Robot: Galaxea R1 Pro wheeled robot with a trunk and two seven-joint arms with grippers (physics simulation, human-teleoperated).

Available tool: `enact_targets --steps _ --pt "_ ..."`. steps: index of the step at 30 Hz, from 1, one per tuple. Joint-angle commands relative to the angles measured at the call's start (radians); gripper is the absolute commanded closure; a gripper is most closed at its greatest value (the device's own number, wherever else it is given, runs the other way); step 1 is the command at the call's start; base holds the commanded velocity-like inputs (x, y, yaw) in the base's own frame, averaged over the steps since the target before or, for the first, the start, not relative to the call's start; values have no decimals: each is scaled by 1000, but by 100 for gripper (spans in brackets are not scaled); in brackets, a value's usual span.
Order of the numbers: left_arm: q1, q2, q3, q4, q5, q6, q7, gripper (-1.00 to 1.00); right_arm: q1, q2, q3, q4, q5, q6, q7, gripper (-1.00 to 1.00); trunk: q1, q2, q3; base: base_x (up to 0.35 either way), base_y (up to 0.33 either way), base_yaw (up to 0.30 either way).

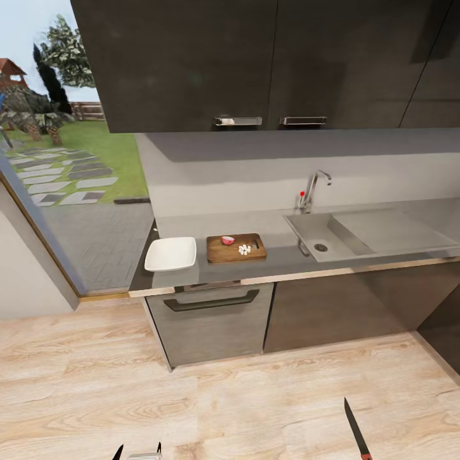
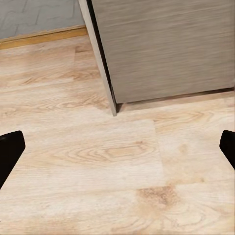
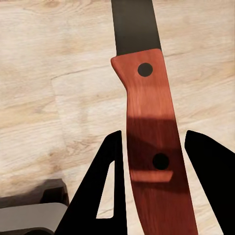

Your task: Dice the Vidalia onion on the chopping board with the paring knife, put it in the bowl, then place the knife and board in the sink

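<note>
A home kitchen — countertop [image 1: 191, 227], sink [image 1: 322, 237] with faucet [image 1: 313, 188], dark wall cabinets [image 1: 255, 57].

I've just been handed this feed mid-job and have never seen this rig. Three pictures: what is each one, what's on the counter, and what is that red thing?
This is a simulated wheeled robot with two arms, standing back from a kitchen counter. The big picture is from its head camera, looking forward and down. On the countertop lie a white bowl and, beside it, a wooden chopping board carrying small white diced onion pieces and a reddish piece. The sink is further right, under the tap.

The other two pictures come from cameras near each gripper. The left gripper is open, with only wooden floor and a cabinet corner between its dark fingertips. The right gripper is shut on the paring knife: the red thing is its handle, and its dark blade shows at the head view's bottom edge.
</note>
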Motion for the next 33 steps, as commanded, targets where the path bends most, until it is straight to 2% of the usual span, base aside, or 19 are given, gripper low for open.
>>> enact_targets --steps 1,11,30,33 --pt "-2 -1 -9 4 4 -4 4 -100 -1 0 -9 -2 8 -5 3 100 1 -2 -2 0 0 0" --pt "-1 -1 -9 4 4 -3 4 -100 -1 1 -9 -3 6 -5 -4 100 1 -2 -3 0 0 30" --pt "0 -7 -9 4 4 -2 2 -100 -1 0 -9 -3 6 -5 -5 100 1 -2 -18 0 -82 233" --pt "0 -7 -9 4 4 -2 2 -100 -1 -1 -9 -3 6 -5 -5 100 1 -2 -19 0 -13 72"
